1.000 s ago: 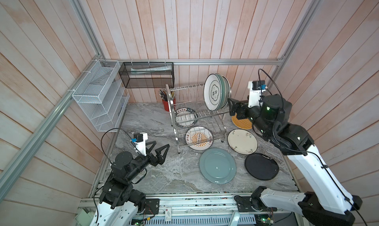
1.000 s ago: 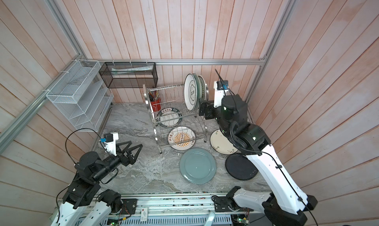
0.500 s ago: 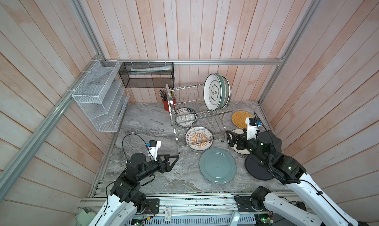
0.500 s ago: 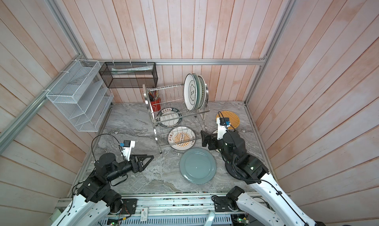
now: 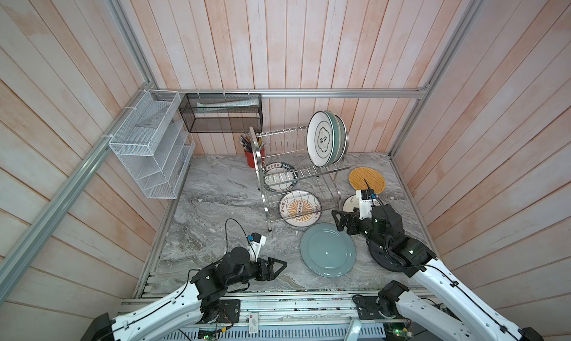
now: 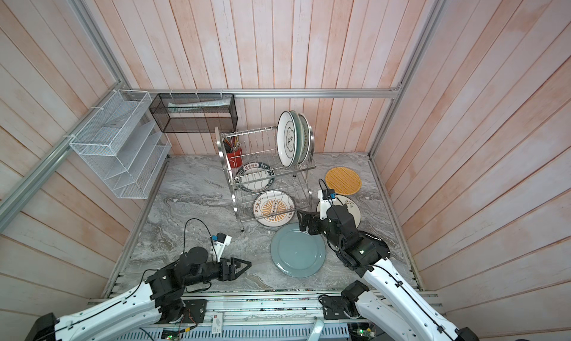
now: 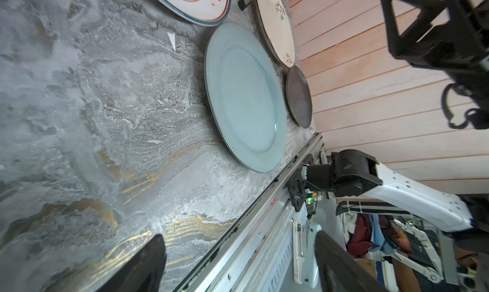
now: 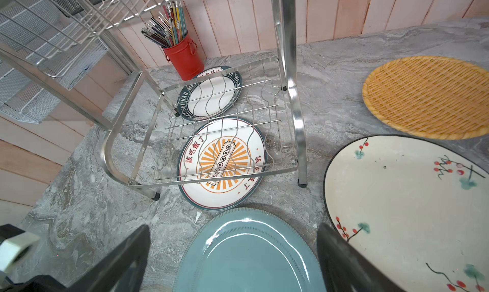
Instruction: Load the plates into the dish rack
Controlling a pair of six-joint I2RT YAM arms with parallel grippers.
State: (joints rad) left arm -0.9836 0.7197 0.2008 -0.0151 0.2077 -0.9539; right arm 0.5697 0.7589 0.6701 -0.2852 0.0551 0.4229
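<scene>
The steel dish rack holds upright plates on its top tier. Under it lie a sunburst plate and a dark-rimmed plate. In front lies a blue-grey plate. My right gripper hangs open over that plate's far rim. The cream floral plate and the black plate are partly hidden by the right arm. The woven disc lies behind. My left gripper is open and empty, low, left of the blue-grey plate.
A white mesh organiser and a black mesh basket hang on the back left walls. A red cup of chopsticks stands behind the rack. The aluminium rail runs along the table's front edge.
The right arm has come down from beside the rack's top tier to the blue-grey plate's far rim. The left arm has slid right along the front towards that plate.
</scene>
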